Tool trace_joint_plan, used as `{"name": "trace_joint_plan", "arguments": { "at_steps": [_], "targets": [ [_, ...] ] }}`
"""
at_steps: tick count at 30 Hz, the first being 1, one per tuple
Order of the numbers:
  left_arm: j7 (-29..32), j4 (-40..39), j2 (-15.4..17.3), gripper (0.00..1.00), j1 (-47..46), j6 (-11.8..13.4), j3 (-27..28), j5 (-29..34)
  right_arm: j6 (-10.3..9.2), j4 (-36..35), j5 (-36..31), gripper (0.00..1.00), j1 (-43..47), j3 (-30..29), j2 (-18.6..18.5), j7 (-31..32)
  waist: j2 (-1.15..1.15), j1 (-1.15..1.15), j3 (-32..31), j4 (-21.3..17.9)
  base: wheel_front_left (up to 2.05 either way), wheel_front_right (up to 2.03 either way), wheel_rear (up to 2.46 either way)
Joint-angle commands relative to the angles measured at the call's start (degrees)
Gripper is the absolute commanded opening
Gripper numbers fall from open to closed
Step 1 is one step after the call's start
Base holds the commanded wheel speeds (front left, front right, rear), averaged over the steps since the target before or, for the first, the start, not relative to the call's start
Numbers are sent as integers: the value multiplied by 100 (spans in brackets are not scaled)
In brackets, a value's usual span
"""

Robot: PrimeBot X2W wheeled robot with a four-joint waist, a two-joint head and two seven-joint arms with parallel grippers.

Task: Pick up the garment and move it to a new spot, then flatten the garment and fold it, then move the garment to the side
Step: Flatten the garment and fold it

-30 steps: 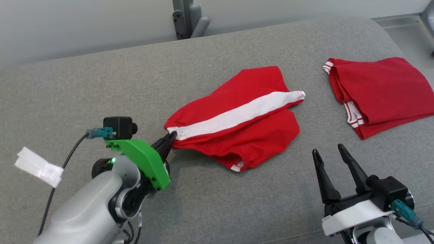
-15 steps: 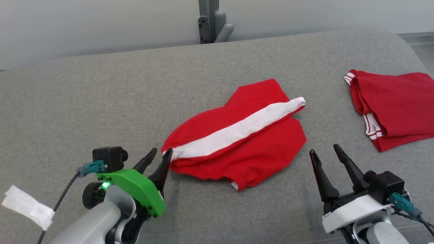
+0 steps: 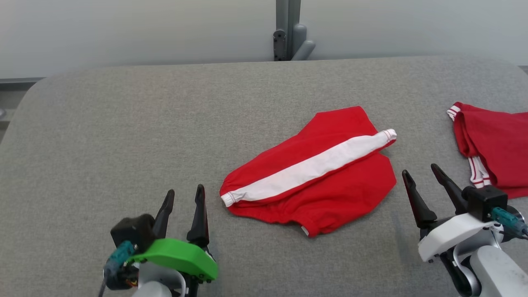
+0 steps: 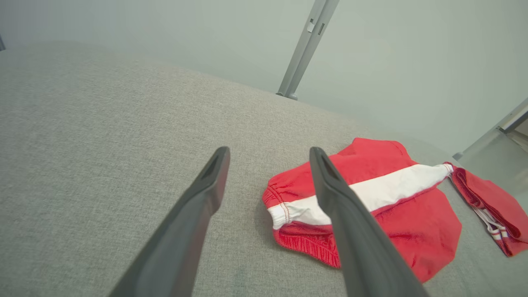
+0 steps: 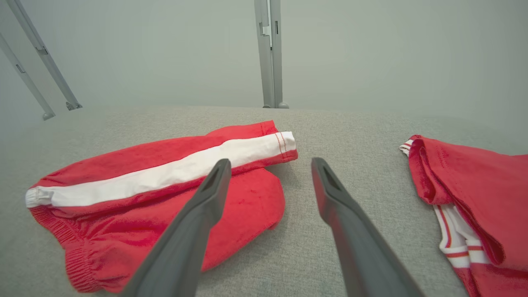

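garment (image 3: 313, 177) looks folded, nothing held
it lies doubled over, white stripe up, on the grey cushion (image 3: 123, 123), in front of the grey post (image 3: 288, 37) and slightly to its right. the left gripper (image 3: 185, 189), nearer and left of the post, and the right gripper (image 3: 420, 169), right of the post, are both spread and empty. probably left to do: shifting it aside, perhaps toward the other red garment (image 3: 495, 144), far right of the post.

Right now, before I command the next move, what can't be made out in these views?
- Second red garment: the right edge of the head view cuts it off, so its full shape is unknown.
- Red shorts: their own top fabric hides the underside and lower layers in every view.
- White stripe: in the left wrist view, one finger of the left gripper covers part of it.
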Motion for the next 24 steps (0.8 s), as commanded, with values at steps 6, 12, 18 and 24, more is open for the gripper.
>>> {"name": "trace_joint_plan", "arguments": {
  "at_steps": [6,12,18,24],
  "targets": [
    [-20,-344,-740,100,907,335,849,1636,-9,799,161,100,-617,312,-570,-3,0,0,-5,471,0,0,0],
    [-20,-337,-1198,100,1289,204,1157,2738,-9,1417,511,100,-1214,641,-978,-3,0,0,126,773,0,0,0],
    [-22,-249,-1487,100,1433,-150,1459,3184,-9,1997,1122,100,-1802,1285,-1247,113,0,0,283,972,0,0,0],
    [-21,-38,-1624,100,1397,-414,1565,3422,-9,2449,1813,100,-2238,1811,-1331,362,0,0,400,1105,0,0,0]
  ]
}}
